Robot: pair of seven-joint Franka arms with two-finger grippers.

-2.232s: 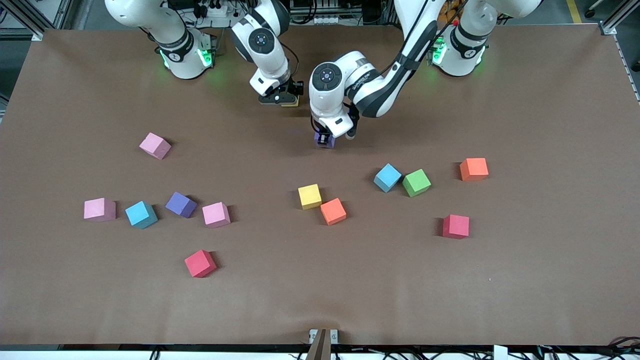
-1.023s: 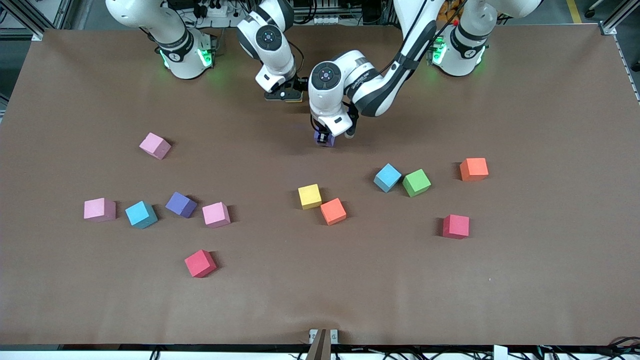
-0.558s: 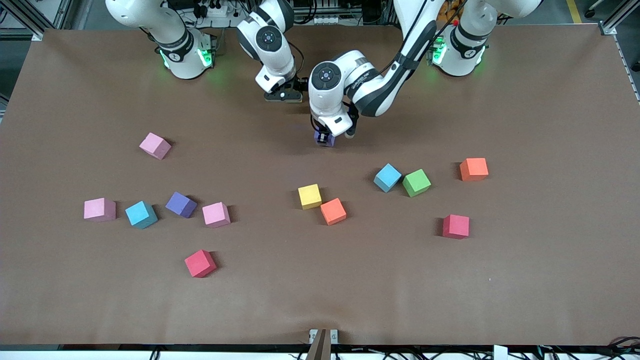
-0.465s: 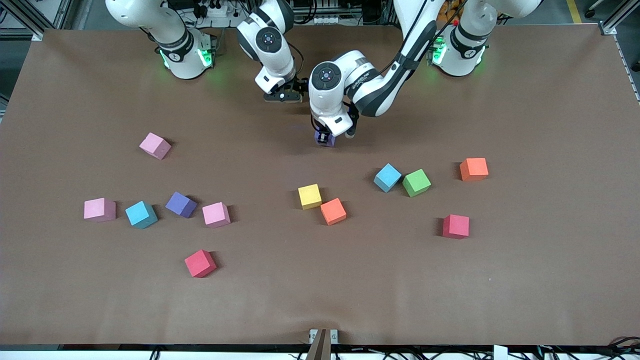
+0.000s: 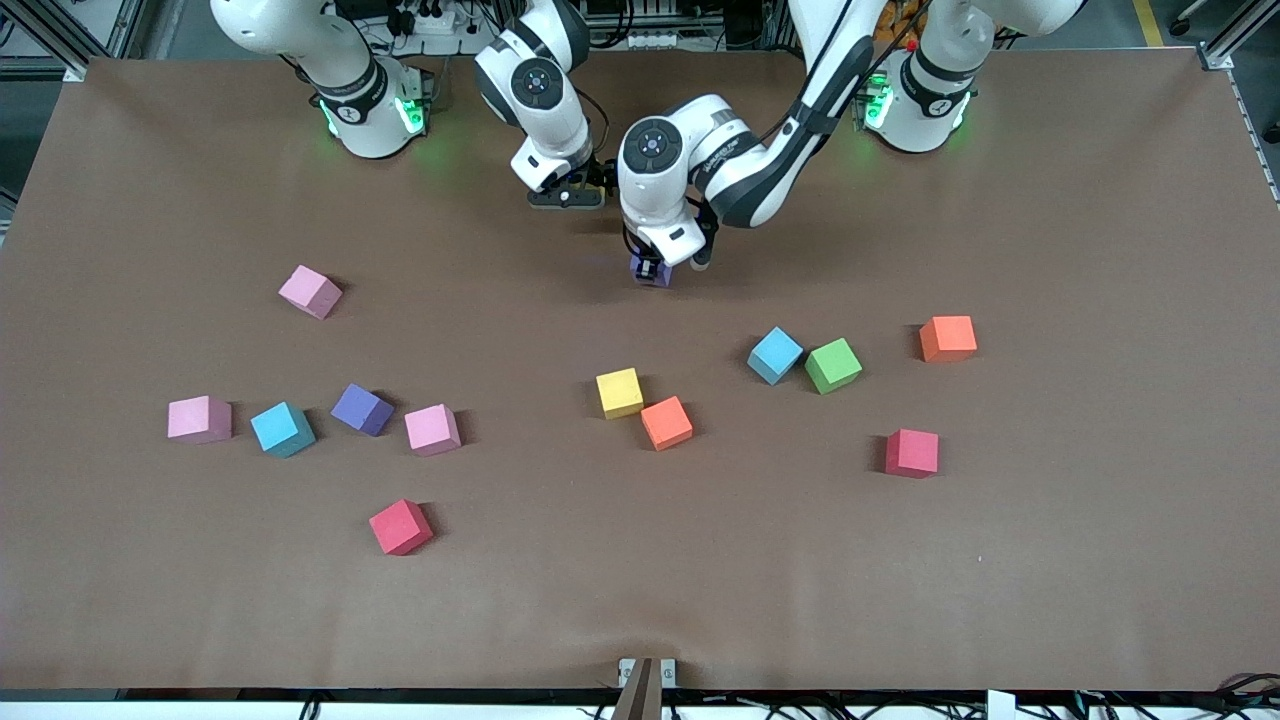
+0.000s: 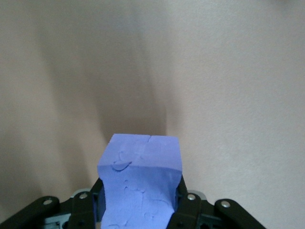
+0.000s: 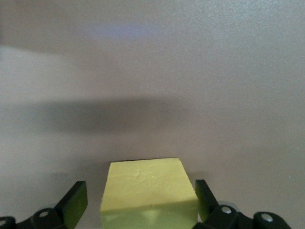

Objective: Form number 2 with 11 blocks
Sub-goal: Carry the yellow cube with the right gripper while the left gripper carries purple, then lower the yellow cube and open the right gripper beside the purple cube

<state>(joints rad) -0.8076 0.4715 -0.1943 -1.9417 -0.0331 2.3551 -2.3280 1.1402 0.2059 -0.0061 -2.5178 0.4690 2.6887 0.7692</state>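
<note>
With the front view read as a clock dial centred on the table [image 5: 640, 600], both of my grippers work at the 12 o'clock sector, close to the bases. My left gripper [image 5: 651, 270] is clamped on the held purple block [image 6: 140, 183], one finger on each side face, low over bare table. My right gripper [image 5: 566, 196] sits at 10 o'clock of the left one; its fingers [image 7: 74, 200] are spread wide, with a visible gap on only one side of the released yellow block [image 7: 148, 191] – no grip on it. The loose blocks lie scattered and unassembled. Near centre: a yellow block [image 5: 619, 392] with an orange block [image 5: 666, 422] just beside it at 4 o'clock. At 3 o'clock – a light blue block [image 5: 776, 355], a green block [image 5: 833, 365] just beside it, a second orange block [image 5: 947, 338] and a red block [image 5: 911, 452]. At 9 o'clock a row holds a pink block [image 5: 199, 418], a second light blue block [image 5: 282, 428], a purple block [image 5: 362, 409] and a second pink block [image 5: 432, 429]. A third pink block [image 5: 310, 291] lies at 10 o'clock, a second red block [image 5: 400, 526] at 8 o'clock.
</note>
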